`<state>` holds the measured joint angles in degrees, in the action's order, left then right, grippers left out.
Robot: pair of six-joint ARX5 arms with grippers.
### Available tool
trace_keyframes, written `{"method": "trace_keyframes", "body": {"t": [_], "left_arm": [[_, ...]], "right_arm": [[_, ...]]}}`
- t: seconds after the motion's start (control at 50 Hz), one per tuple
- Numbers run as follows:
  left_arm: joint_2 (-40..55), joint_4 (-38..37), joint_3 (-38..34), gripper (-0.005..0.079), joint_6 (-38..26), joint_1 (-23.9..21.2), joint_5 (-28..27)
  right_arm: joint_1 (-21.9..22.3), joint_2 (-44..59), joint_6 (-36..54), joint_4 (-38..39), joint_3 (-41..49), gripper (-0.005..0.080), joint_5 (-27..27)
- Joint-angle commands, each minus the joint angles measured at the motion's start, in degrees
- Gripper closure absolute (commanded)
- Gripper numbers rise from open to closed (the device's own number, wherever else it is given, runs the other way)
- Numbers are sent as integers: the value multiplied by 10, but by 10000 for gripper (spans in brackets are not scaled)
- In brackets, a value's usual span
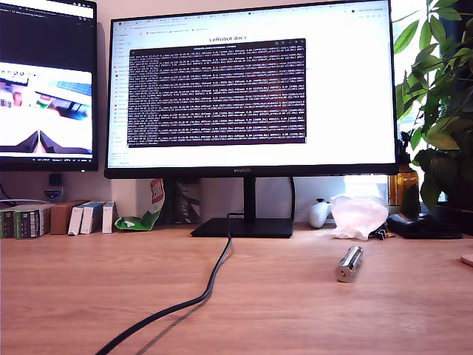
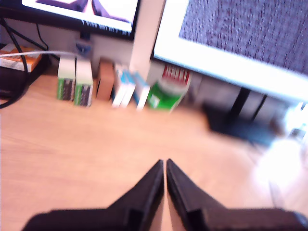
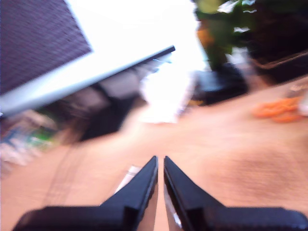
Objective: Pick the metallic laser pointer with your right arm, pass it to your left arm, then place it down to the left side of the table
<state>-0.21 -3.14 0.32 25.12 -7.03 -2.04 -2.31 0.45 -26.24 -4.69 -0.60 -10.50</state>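
My first gripper [image 2: 165, 163]: fingers nearly together, empty. My second gripper [image 3: 160, 161]: likewise, empty. Metallic laser pointer [image 1: 349, 263]: flat on table [image 1: 89, 296], before the monitor [image 1: 251, 89], off its stand toward plant; long axis runs camera-to-monitor, round end toward camera. Advice: spread fingers, close across barrel's middle

Laser pointer [image 1: 349, 263] on table [image 1: 310, 310]
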Motion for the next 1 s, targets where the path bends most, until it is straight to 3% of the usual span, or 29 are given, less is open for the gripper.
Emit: {"method": "trace_keyframes", "body": {"t": [0.0, 0.14, 0.34, 0.48, 0.56, 0.72, 0.98], "left_arm": [[-5, 27, -17, 763, 11, -1, -17], [-5, 116, -8, 763, 7, -1, -70], [19, 122, 41, 763, -7, -1, -113], [73, 122, 75, 763, -29, -1, -154], [111, 122, 94, 763, -73, -1, -168], [184, 123, 131, 763, -99, -1, -181], [270, 155, 177, 763, -122, -1, -187]], "right_arm": [[1, -3, -21, 10, -8, 746, -34], [0, -1, -27, -39, -56, 765, -71], [1, 73, -7, -122, -146, 765, -67], [1, 179, -5, -162, -209, 765, -64], [1, 248, -6, -178, -245, 765, -64], [-5, 411, -8, -266, -350, 765, -65], [-68, 625, -10, -370, -536, 765, -54]]}}
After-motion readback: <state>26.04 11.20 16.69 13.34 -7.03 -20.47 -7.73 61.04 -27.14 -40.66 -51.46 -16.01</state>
